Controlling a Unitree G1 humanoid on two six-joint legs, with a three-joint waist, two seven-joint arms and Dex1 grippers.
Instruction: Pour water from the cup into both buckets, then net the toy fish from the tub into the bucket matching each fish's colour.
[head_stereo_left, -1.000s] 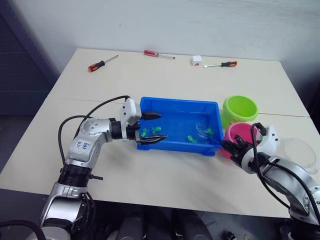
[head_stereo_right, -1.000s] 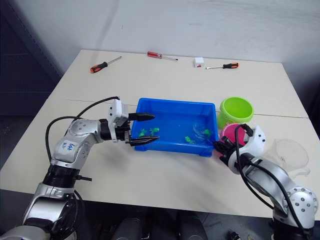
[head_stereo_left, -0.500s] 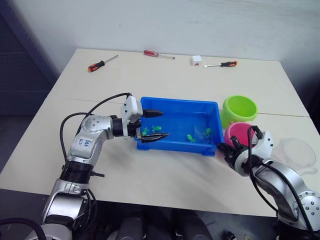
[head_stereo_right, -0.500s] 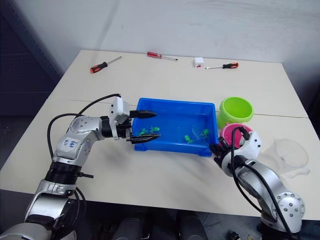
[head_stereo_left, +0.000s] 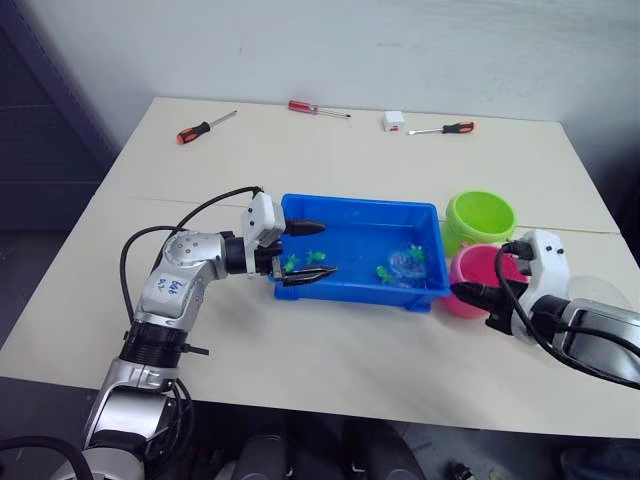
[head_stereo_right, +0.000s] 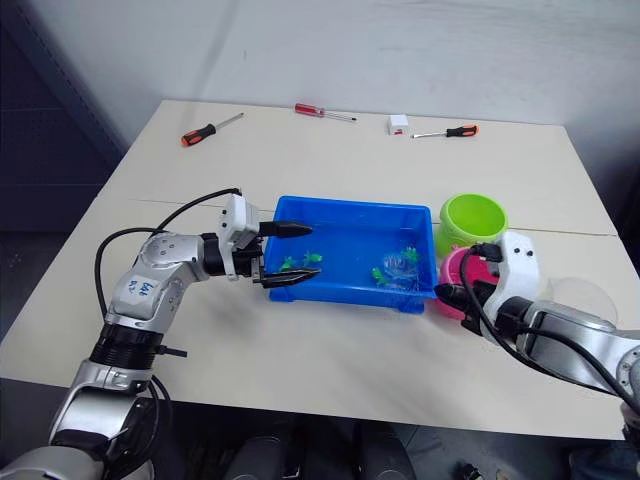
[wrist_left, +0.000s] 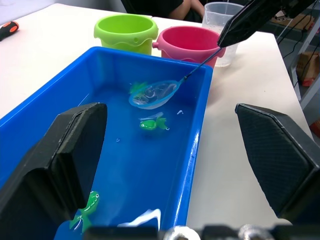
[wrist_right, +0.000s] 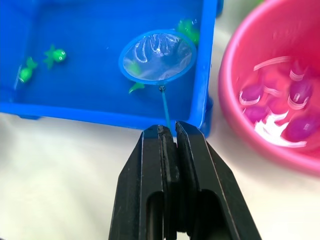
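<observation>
The blue tub (head_stereo_left: 360, 204) holds water and several green toy fish (wrist_right: 55, 54). My right gripper (head_stereo_left: 460, 291) is shut on the net's thin dark handle, just outside the tub's near right corner. The net hoop (wrist_right: 157, 56) lies in the water at the tub's right end, with a green fish (wrist_left: 152, 124) beside it. My left gripper (head_stereo_left: 328, 249) stands open astride the tub's near wall at its left end, one finger inside and one outside. The pink bucket (head_stereo_left: 478, 268) holds magenta fish (wrist_right: 296, 91). Behind it stands the green bucket (head_stereo_left: 480, 215). The clear cup (head_stereo_left: 598, 300) stands right of the pink bucket.
Three screwdrivers (head_stereo_left: 205, 127) (head_stereo_left: 318, 108) (head_stereo_left: 445, 128) and a small white box (head_stereo_left: 393, 120) lie along the table's far side. The table's front edge runs close below both arms.
My right arm has drawn back to the right and turned, still gripping the net handle. The hoop has shifted slightly toward the tub's right end. The left gripper has barely moved.
</observation>
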